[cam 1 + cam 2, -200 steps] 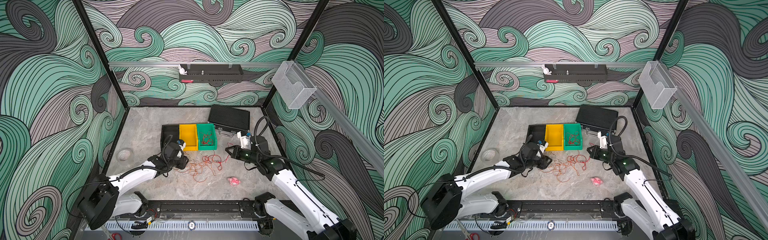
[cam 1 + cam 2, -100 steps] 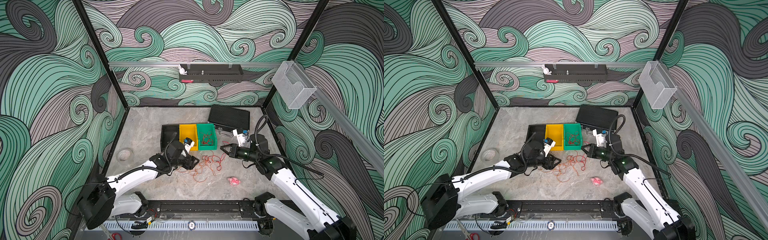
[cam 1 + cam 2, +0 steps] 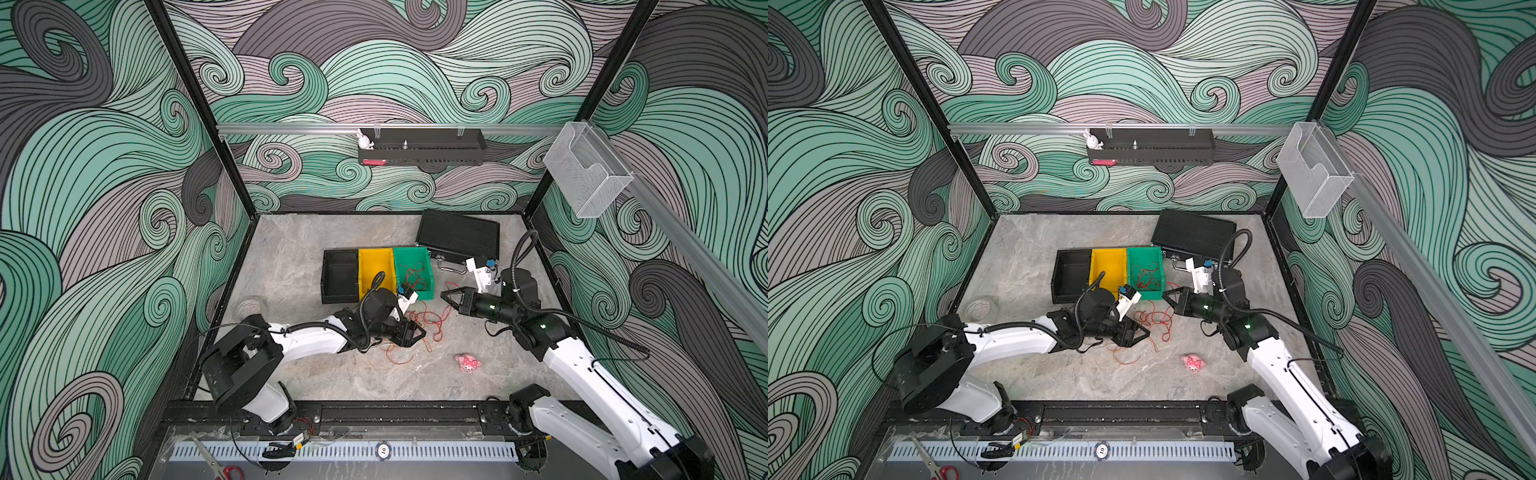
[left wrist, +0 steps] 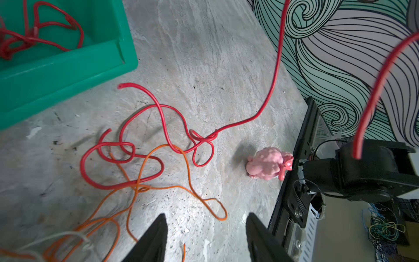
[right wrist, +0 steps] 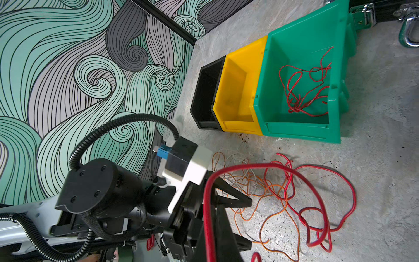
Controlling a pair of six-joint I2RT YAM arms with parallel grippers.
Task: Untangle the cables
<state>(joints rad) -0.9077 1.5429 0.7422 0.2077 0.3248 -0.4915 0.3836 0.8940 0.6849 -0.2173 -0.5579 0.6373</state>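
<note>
Over the last second the left tool [image 3: 411, 334] has swung away from the row of plastic bins and out over the grey stone-patterned counter [image 3: 291, 257]. Its fingertips now point into the near edge of the tangle. The right tool [image 3: 445, 296] has edged a little closer from the opposite side. The two tools now face each other across the heap, which suggests the left one is lining up a second grip to pull against the first.

The right tool's jaws are pressed together on a red strand [image 4: 277, 72], which climbs off the counter towards it. The left tool's jaws stand apart with nothing between them, as the left wrist view [image 4: 205, 215] shows.

The thin, flexible red, orange and white cables [image 3: 430, 322] lie in loose overlapping loops on the counter between the two tools, just ahead of the left tool's fingertips. The red wire crosses itself several times and cinches into a small knot [image 4: 204, 139] where the lifted strand leaves the heap. Finer orange loops [image 4: 158, 188] thread through it, and a pale white strand [image 4: 56, 238] lies beside the left tool's finger. The tangle looks far from separated.

One more red wire [image 5: 301, 95] lies bunched inside the green plastic bin [image 5: 299, 132], beyond both tools. A small pink plush toy [image 3: 467, 362] sits clear of the wires, off to the side of the left tool's tips.
</note>
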